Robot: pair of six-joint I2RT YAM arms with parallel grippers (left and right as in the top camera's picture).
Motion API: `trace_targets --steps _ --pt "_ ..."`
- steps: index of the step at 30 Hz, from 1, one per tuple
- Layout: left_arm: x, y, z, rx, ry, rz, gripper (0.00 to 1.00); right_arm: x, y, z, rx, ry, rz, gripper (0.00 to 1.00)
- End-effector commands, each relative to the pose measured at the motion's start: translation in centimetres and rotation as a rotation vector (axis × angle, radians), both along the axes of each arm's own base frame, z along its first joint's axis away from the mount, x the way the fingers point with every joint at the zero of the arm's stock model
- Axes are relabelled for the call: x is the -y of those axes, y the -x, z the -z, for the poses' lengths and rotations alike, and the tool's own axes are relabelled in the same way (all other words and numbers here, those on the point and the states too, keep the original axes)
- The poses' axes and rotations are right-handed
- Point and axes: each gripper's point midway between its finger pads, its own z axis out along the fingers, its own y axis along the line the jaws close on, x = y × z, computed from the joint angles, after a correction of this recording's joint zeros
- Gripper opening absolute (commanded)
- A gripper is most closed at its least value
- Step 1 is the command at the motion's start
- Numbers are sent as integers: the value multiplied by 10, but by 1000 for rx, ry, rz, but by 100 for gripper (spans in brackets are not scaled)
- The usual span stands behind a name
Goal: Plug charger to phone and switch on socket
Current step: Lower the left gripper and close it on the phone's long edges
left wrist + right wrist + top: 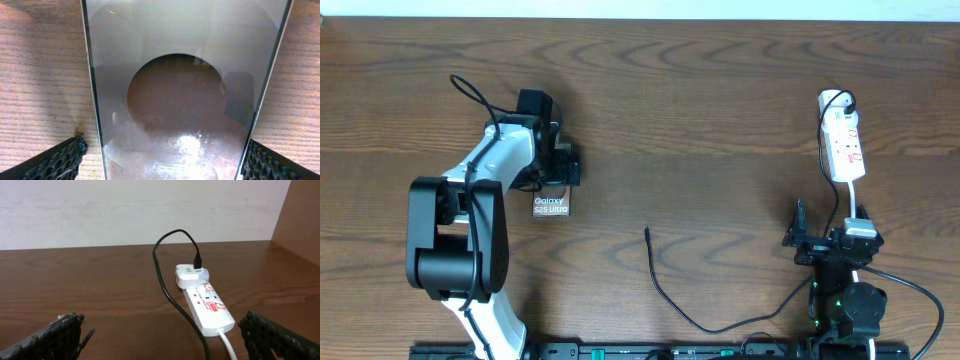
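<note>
The phone (551, 206) lies flat on the table, its white "Galaxy Ultra" lettering showing. My left gripper (563, 170) is over its far end. In the left wrist view the phone (175, 100) fills the space between the open fingers (165, 157), with a thin gap at the left finger. The charger, a thin black cable, lies with its plug tip (648, 232) free on the table. It runs right to a white adapter in the far end of the socket (843, 140), also in the right wrist view (210, 305). My right gripper (828, 225) (165, 340) is open and empty, just short of the socket.
The black cable (165, 290) loops up from the adapter and passes between my right fingers. The socket's white cord (227, 342) runs back toward the right arm. A pale wall stands behind the table's far edge.
</note>
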Motion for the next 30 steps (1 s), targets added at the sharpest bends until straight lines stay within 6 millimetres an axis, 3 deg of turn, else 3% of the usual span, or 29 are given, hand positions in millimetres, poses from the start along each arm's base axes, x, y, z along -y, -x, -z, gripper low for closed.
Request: trace_targets --steps 1,30 --pt "10 10 11 -33 56 -2 99 1 0 0 3 -13 7 99" --pt "1 11 13 -37 2 -5 99 1 0 0 4 -13 7 99"
